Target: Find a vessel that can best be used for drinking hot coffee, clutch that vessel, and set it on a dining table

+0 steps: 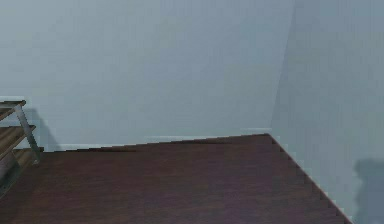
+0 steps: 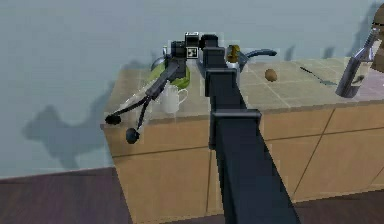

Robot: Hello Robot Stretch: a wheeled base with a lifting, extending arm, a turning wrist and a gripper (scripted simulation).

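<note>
Arm (image 2: 236, 135) out over the worktop (image 2: 300, 95)
The fingers (image 2: 130, 107) lie near a white cup (image 2: 173, 101) at its left end; they are spread and hold nothing.

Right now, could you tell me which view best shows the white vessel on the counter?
The arm side view: the white vessel stands on the counter near the gripper. The forward view faces wall, floor and a shelf.

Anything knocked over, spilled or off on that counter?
Nothing looks spilled or broken. One thing to note: the white cup stands near the front edge of the counter, by the gripper. It is not held.
</note>
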